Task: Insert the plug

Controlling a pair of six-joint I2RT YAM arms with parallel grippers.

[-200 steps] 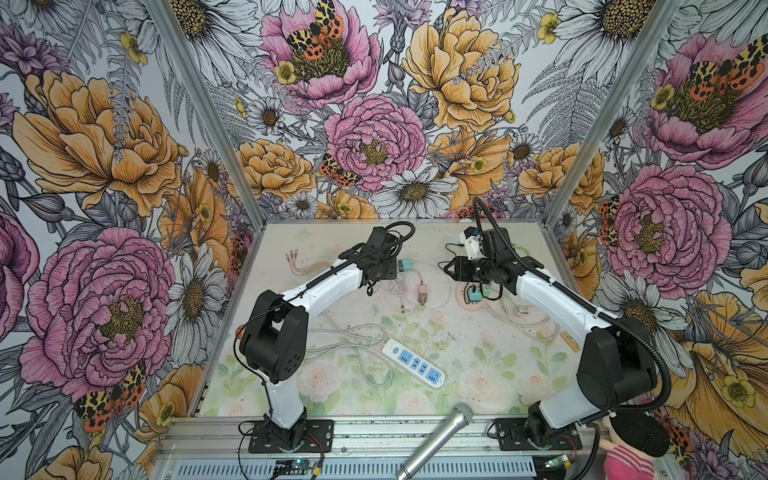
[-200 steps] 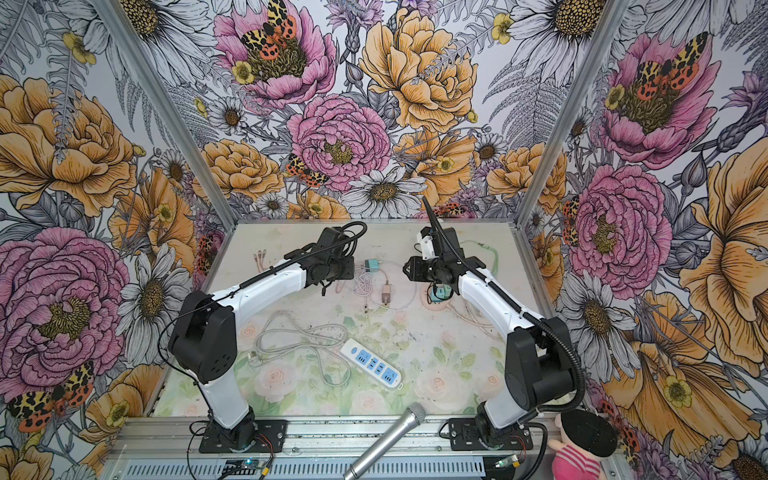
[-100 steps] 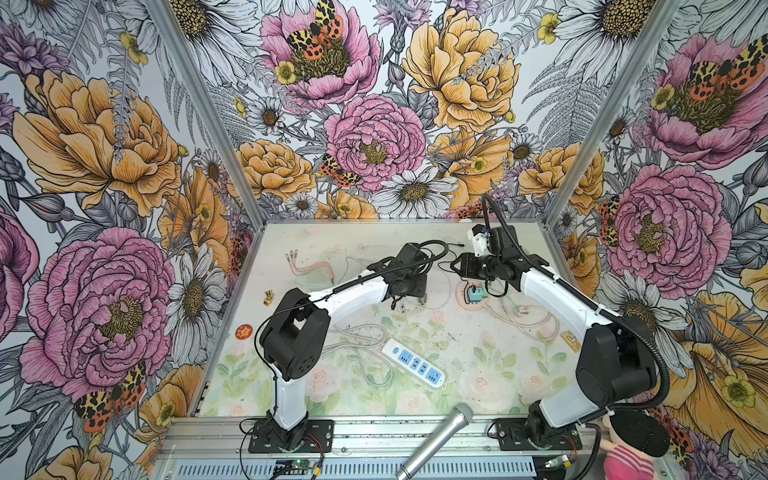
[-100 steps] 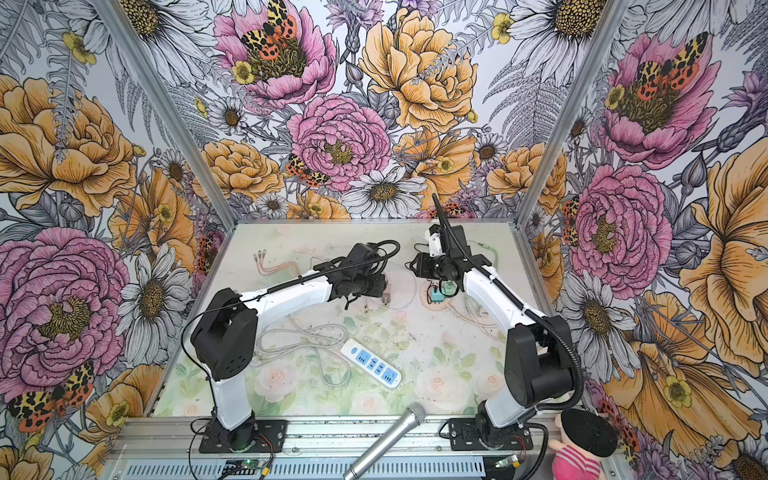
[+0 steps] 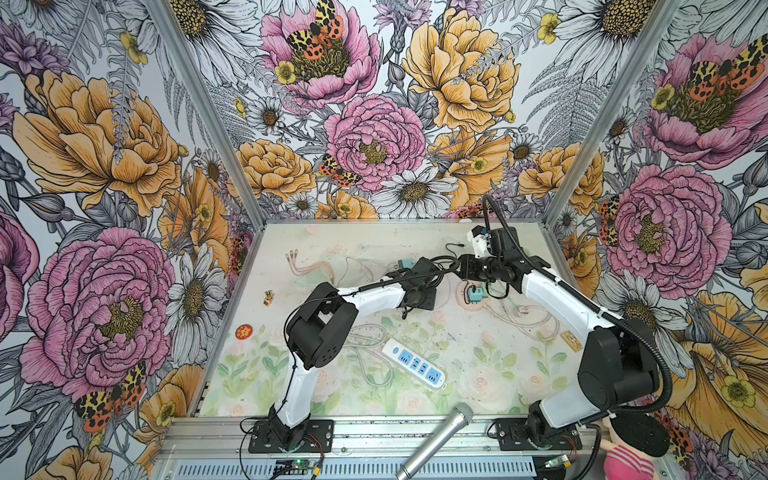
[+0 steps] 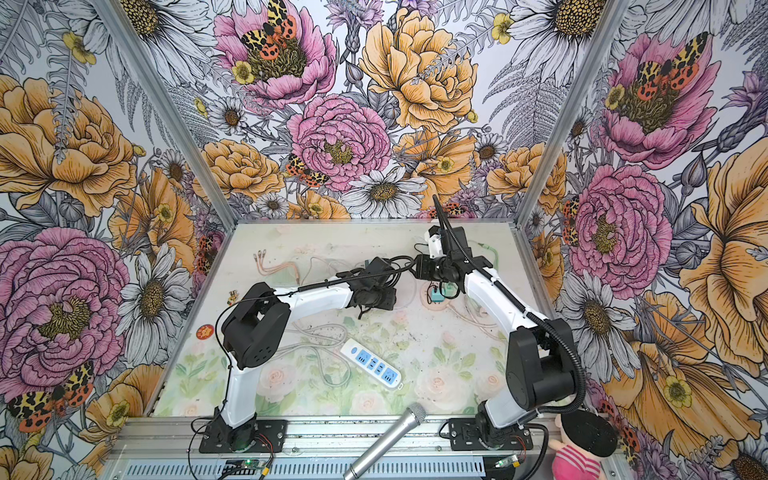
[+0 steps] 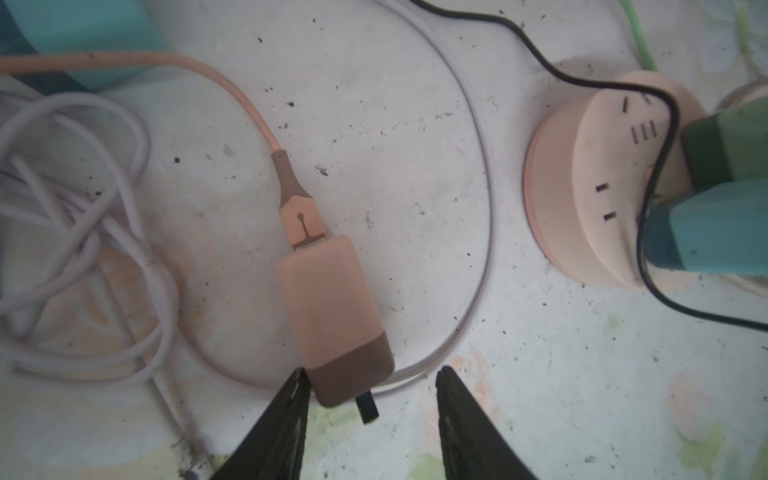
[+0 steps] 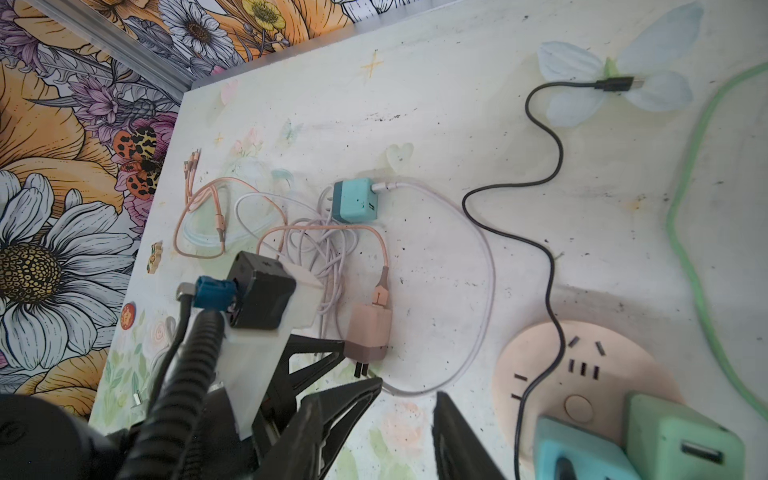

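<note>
Left arm (image 5: 374, 293) rises from its base at the counter's (image 5: 478, 349) near edge, elbow bent high, forearm running toward the far-middle w/ the wrist low & pitched down. Left hand (image 7: 371, 376) is released: its tips straddle the brown end of the pink plug (image 7: 328, 303), one fingertip (image 7: 297, 386) just touching that end, the other clear of it, nothing clamped. Plug lies flat on the counter, far-middle, prongs toward the hand, pink cord (image 7: 232, 87) in its other end. Right arm (image 5: 557, 299) slants in from the near right corner, its wrist facing the left wrist & nearly meeting it. Right hand (image 8: 409, 390) is also released & empty; a white cable loop (image 8: 490, 282) shows btwn its tips. Just beside it sits the round pink socket (image 8: 590, 365), carrying a teal adapter (image 8: 573, 449) & a green adapter (image 8: 681, 440), black cable (image 8: 552, 266) across its face. Both top views hide the plug under the left wrist; only the wrist cams show it. Right wrist cam shows two prongs, left wrist cam one. Only the top views show the white power strip (image 5: 417, 365), nearer the near edge, well apart from both hands.
</note>
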